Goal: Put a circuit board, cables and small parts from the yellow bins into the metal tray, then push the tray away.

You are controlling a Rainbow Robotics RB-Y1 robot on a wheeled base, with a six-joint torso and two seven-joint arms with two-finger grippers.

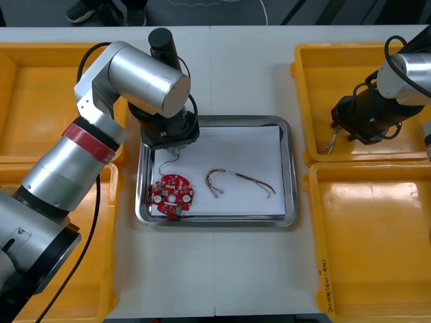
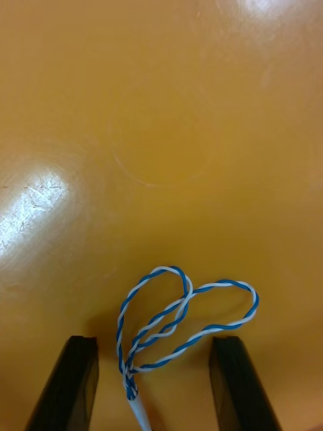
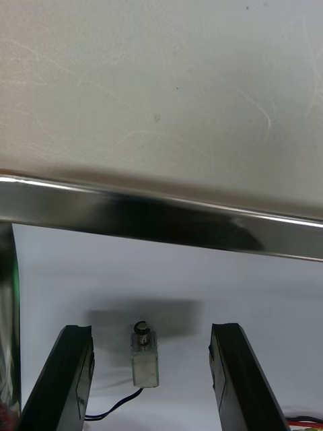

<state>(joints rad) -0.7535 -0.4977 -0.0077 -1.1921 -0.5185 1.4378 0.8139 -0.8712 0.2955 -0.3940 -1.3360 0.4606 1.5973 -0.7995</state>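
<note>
Overhead, the left tool [image 3: 151,330] hangs low over the far left corner of the metal tray [image 1: 291,168]. Its black fingers stand apart on either side of a small metal part [image 3: 145,360] lying on the tray's white lining, a thin dark wire [image 3: 111,407] trailing from it. The gap between fingers and part suggests the piece is set down rather than gripped. Also in the tray are a round red circuit board [image 1: 172,195], at the near left, and a red and yellow cable [image 1: 239,178] in the middle, the two apart from each other. Across the desk [image 1: 222,282], the right tool [image 2: 153,340] is down in the far right yellow bin [image 1: 323,60]. Its fingers are likewise spread, straddling a looped blue and white twisted cable [image 2: 187,294] on the bin floor, placed, it seems, for a pinch near the cable's bound end. Handwritten marks run along the rim of the near right bin [image 1: 323,282], too small to read.
</note>
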